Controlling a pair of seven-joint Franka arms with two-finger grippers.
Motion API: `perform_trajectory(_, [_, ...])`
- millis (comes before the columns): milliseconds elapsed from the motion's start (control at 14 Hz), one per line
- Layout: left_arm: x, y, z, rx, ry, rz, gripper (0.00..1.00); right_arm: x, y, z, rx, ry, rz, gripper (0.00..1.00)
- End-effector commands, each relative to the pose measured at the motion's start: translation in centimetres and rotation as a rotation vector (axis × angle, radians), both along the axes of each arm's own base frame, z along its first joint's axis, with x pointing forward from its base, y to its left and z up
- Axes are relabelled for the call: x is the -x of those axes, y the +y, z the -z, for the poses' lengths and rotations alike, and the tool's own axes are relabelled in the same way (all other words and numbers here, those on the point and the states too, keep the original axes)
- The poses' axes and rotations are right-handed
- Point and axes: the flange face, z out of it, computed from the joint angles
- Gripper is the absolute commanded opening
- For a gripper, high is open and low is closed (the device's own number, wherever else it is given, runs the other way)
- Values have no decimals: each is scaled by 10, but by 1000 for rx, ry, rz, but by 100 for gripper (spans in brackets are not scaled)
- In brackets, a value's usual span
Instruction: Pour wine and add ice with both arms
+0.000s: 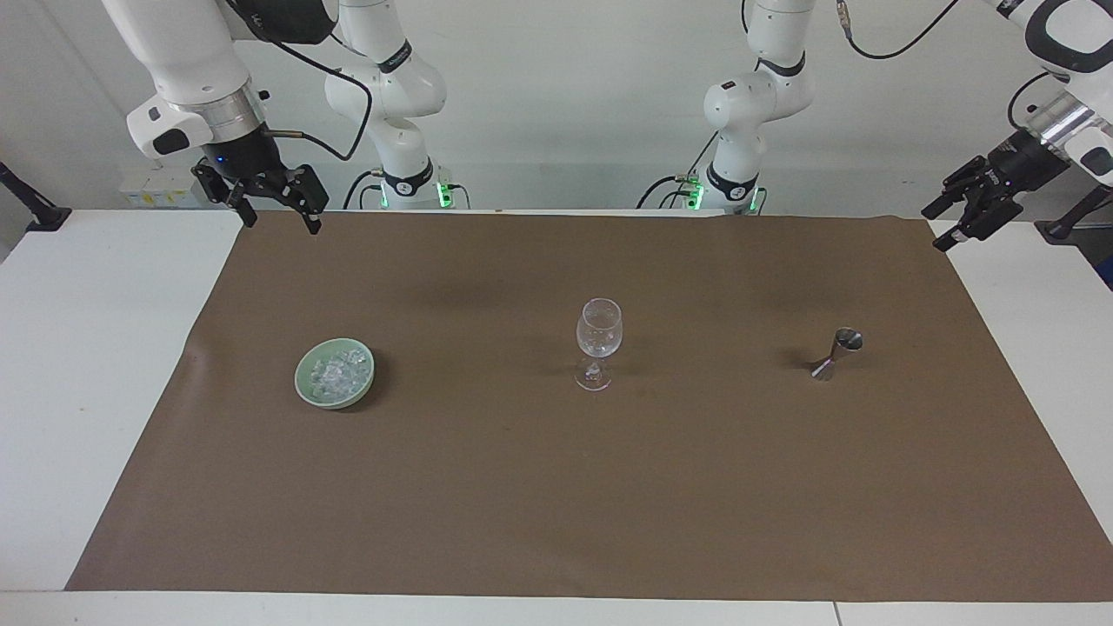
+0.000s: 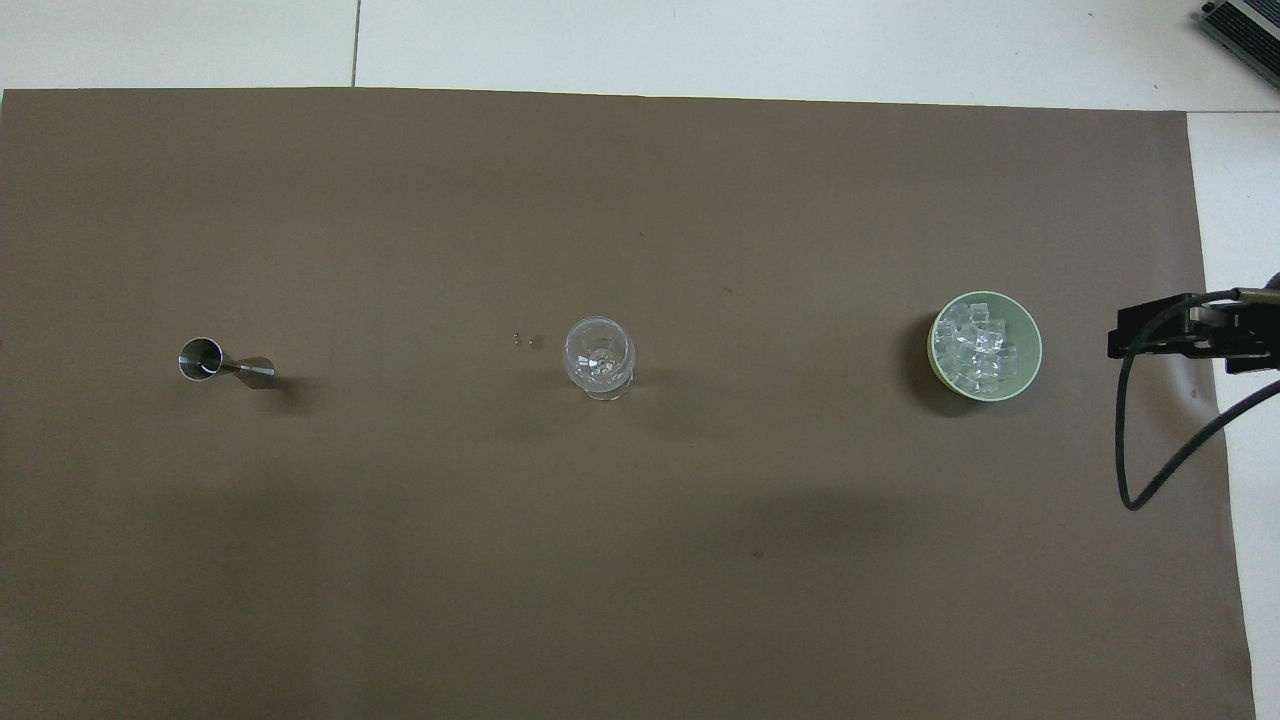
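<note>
Left tool [image 1: 955,219] facing view only

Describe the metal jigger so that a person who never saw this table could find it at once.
On the brown mat, three things stand in a row. The jigger is the one toward the left arm's end, with the wine glass in the middle and the bowl of ice at the other end. Only it is metal: a small silver hourglass shape.

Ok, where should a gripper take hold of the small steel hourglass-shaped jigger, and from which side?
Probably at the narrow waist of the small steel hourglass-shaped jigger, coming in level from the left arm's end of the table. It stands upright, and both cones flare, so the waist gives the fingers a seat.
</note>
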Motion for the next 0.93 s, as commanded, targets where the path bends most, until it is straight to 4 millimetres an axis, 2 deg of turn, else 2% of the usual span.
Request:
perform_trajectory(0, [14,-16,10,9,-13,-84,100,8,3,-1,-17,3,-36,100])
perform_trajectory(286, [22,-2,13,35,-27,-137,100,8,3,-1,-15,3,-36,100])
perform_trajectory(429, [30,15,20,103,-32,-211,100,8,3,-1,-17,3,-36,100])
perform_trajectory(500, [31,16,28,144,-27,-230,100,8,2,-1,-17,3,-34,100])
perform_trajectory(571, [33,26,39,194,-17,-272,100,8,2,-1,-17,3,-34,100])
perform_trajectory(643, [39,39,54,256,-4,-330,100,8,3,-1,-17,3,-36,100])
perform_trajectory(857, [39,56,97,337,54,-402,100,8,2,-1,-17,3,-34,100])
